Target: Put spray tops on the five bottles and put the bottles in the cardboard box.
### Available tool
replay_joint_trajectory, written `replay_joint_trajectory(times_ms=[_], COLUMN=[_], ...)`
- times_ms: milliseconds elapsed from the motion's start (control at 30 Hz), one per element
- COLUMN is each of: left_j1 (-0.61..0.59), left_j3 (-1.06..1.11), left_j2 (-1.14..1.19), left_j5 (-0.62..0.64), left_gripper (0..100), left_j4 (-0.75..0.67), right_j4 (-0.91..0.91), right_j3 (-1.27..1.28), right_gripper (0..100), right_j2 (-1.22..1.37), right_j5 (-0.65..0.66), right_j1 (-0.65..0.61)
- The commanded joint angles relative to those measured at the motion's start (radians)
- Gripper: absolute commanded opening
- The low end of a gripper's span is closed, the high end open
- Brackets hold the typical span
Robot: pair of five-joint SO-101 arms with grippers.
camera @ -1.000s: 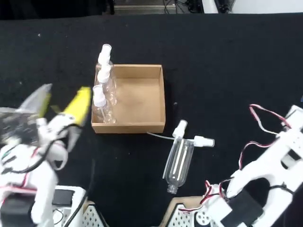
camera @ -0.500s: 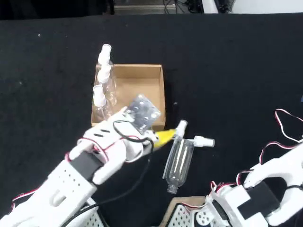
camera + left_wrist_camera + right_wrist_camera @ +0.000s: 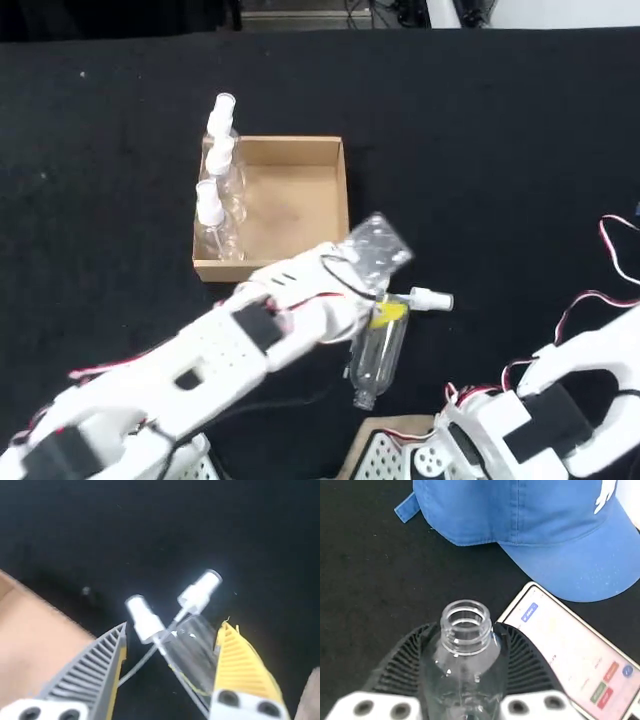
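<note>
The cardboard box sits mid-table, with three capped bottles standing along its left wall. In front of the box lies a clear uncapped bottle, seen again in the left wrist view. Two loose spray tops lie at its far end; one spray top shows from above. My left gripper hovers open over that bottle and the tops, its fingers either side. My right gripper is shut on another uncapped clear bottle, neck pointing away.
A blue cap and a phone lie on the black surface beyond the right gripper. The right arm is at the table's front right corner. The left arm stretches across the front left.
The left arm swung from the left edge across to the lying bottle and spray tops, staying open. The right arm drew back toward the front right corner.
</note>
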Motion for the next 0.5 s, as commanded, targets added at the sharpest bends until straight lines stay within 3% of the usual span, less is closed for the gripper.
replay_joint_trajectory(times_ms=[0, 100, 267, 467], left_j1=[0.051, 0.067, 0.081, 0.082], left_j3=[-0.173, -0.246, -0.372, -0.513], left_j2=[0.187, 0.299, 0.463, 0.611], left_j5=[0.002, -0.009, -0.13, -0.152], left_gripper=[26, 26, 26, 26], left_j4=[-0.031, -0.031, -0.021, -0.02], right_j4=[0.037, 0.038, 0.037, 0.034], right_j3=[-0.079, -0.077, -0.077, -0.077], right_gripper=[1.1, 1.1, 1.1, 1.1], right_j2=[-0.002, -0.001, -0.001, -0.001], right_j5=[0.002, 0.002, 0.002, 0.002], right_j1=[-0.009, -0.009, -0.009, -0.009])
